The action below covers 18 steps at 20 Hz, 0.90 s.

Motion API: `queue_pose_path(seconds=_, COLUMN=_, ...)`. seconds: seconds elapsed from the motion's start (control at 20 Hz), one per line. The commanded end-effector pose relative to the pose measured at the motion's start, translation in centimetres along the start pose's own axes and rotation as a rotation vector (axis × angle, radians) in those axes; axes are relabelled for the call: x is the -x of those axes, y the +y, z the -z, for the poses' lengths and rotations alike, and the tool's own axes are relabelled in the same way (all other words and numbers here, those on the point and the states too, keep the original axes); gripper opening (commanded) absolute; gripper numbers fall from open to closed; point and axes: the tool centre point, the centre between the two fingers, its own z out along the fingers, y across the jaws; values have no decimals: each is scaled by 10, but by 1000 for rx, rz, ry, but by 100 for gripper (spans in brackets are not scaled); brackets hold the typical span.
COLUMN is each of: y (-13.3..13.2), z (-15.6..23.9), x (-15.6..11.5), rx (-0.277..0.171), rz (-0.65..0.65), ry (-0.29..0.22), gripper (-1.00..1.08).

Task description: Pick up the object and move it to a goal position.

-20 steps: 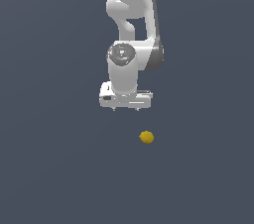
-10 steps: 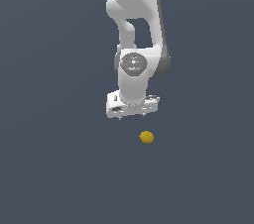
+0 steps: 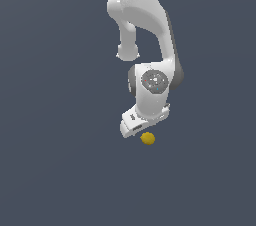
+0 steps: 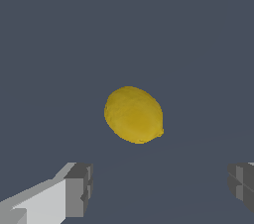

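Observation:
The object (image 3: 147, 138) is a small yellow-orange, lemon-shaped ball lying on the dark grey surface. In the exterior view the white gripper (image 3: 142, 130) hangs tilted right over it, its lower edge almost at the ball's top. The wrist view shows the object (image 4: 133, 114) large and centred, with the gripper (image 4: 161, 188) open: one grey fingertip (image 4: 79, 188) stands on one side and the other fingertip (image 4: 243, 183) far on the other. The ball lies beyond the fingertips, not between them, and nothing is held.
The white arm (image 3: 145, 30) rises from the gripper to the top of the exterior view. Around it is only a flat dark grey surface (image 3: 55, 170).
The gripper has come down and shifted toward the exterior view's right, tilting as it went, and now sits just over the ball. The ball has stayed in place.

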Motion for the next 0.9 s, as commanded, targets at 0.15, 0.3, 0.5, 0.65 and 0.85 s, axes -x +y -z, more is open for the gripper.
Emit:
queue_pose_path(seconds=0.15, y=-9, z=-10, x=-20, rx=6, rz=115, ry=11, gripper=100)
queue_pose_path(seconds=0.3, y=-12, z=-13, x=-25, rx=8, rz=148, ry=15, gripper=100)
queue_pose_path(seconds=0.5, y=-14, z=-14, x=-28, rx=9, rz=164, ry=16, gripper=100)
queue_pose_path(seconds=0.65, y=-13, z=-16, x=-27, rx=8, rz=158, ry=15, gripper=100)
queue_pose_path(seconds=0.85, y=-14, z=-28, x=-27, rx=8, rz=160, ry=16, gripper=100)
